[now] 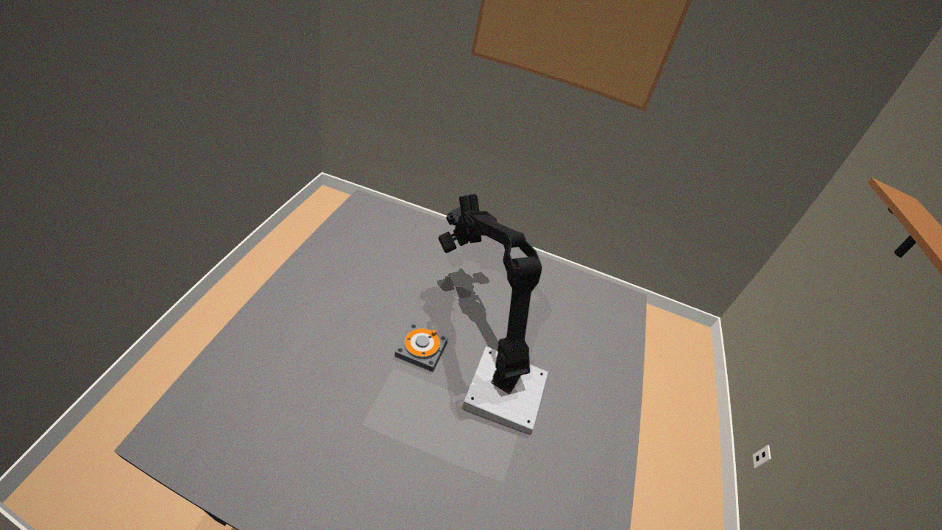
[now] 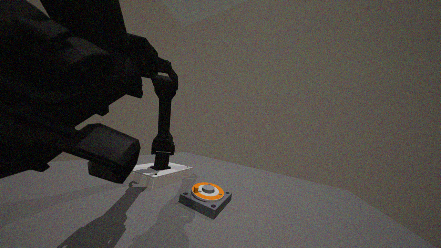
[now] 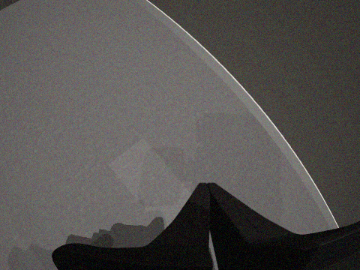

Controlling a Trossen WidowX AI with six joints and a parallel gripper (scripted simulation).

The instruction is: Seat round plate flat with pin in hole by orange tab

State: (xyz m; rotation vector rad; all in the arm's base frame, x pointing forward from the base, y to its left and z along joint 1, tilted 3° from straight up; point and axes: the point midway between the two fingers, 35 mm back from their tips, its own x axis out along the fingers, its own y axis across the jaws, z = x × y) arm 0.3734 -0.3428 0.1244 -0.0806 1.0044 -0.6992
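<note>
The round flat plate with an orange ring and pale inner face [image 2: 207,192] sits over the grey cylindrical post [image 2: 208,188] on the dark grey square base block [image 2: 205,204], which stands on the grey matte worktop [image 2: 293,215] just beside the arm's white mounting slab [image 2: 163,177]. Its small raised orange tab [image 2: 196,186] stands at the rim on the slab's side; the pin and the hole are too small to make out. The plate looks rigid, thin and light, probably smooth-faced, so a pinch from above would likely slip; the tab looks like the best purchase, nudged sideways to turn the plate about the post. The black hand [image 3: 209,242] is high and well apart from the plate, its two tapered fingers pressed together with nothing between them.
</note>
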